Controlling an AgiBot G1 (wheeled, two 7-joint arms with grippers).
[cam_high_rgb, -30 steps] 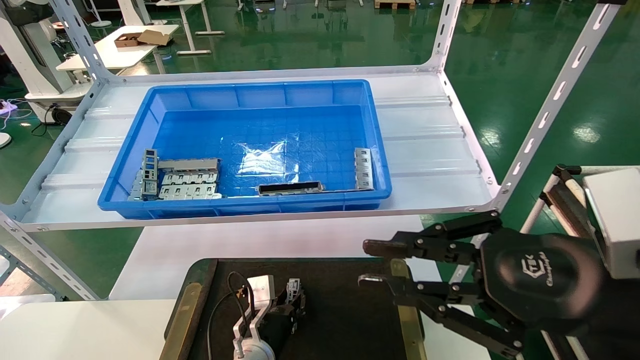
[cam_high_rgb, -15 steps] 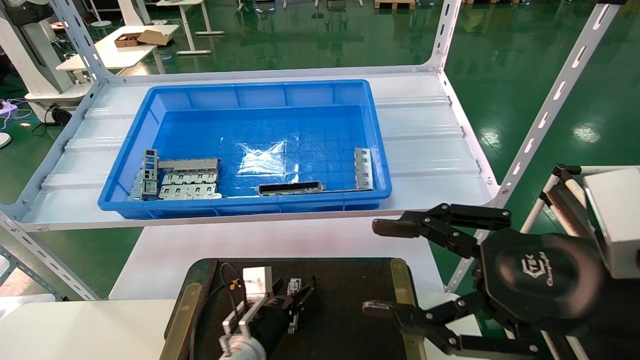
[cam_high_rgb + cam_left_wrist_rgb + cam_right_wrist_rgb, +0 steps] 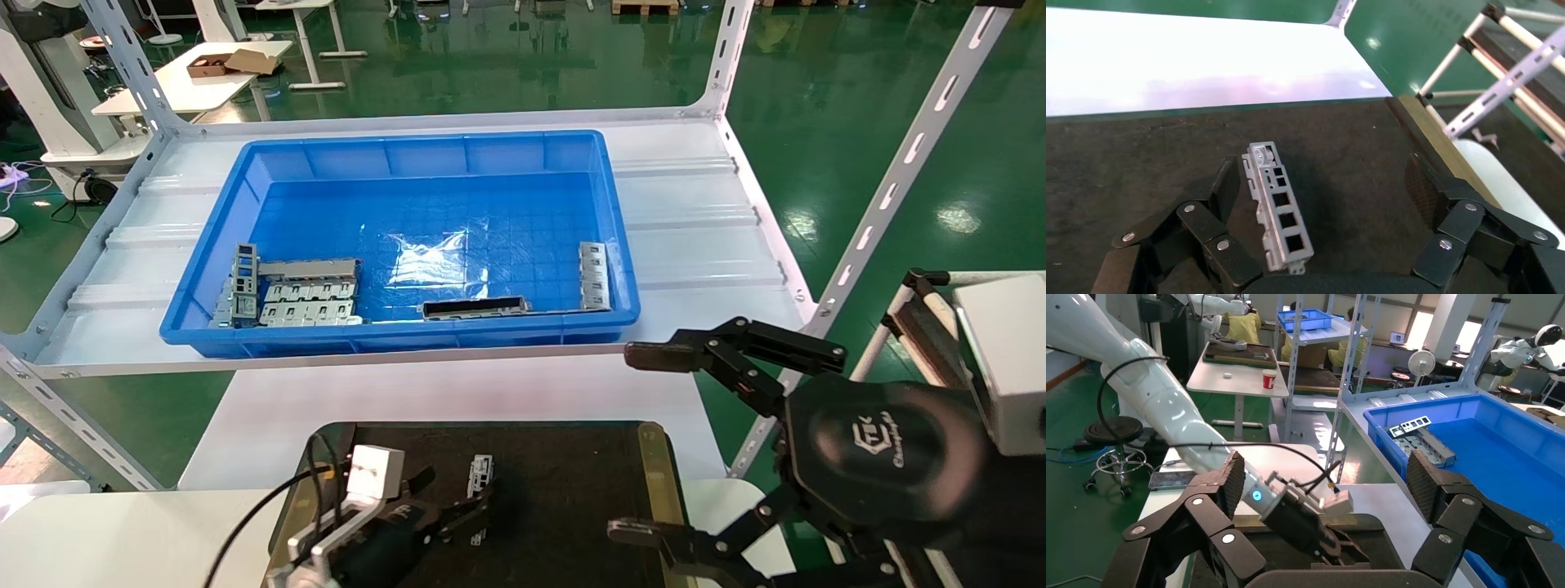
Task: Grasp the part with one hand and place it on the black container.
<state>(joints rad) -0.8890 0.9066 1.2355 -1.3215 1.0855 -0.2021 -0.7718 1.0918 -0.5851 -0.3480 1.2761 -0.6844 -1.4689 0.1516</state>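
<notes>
The white logo on the round palm of my right gripper (image 3: 645, 445) is showing stylised letters I can make out only as something like "CTEK" over a second word too small to read. No writing is showing on the part or the trays.

The part (image 3: 480, 476) is lying flat on the black container (image 3: 572, 482), left of its middle and nearer its far edge than its near one. Its long axis is running from the near edge toward the far edge, slightly tilted; in the left wrist view the part (image 3: 1277, 206) is showing its row of square cutouts facing up.

My left gripper (image 3: 458, 514) is hanging over the container's near-left area, fingers spread wide apart and gripping nothing; one left fingertip (image 3: 1228, 182) is raised well above the part's long side, and it is not touching. The other finger is well clear on the opposite side.

My right gripper is hovering off the container's right edge, its fingers spread wide and empty.

Bare black surface is lying open to the right of the part as far as the olive-gold strip (image 3: 658, 482). Beyond the far edge, the blue bin (image 3: 409, 163) is sitting on the white shelf (image 3: 703, 237).
</notes>
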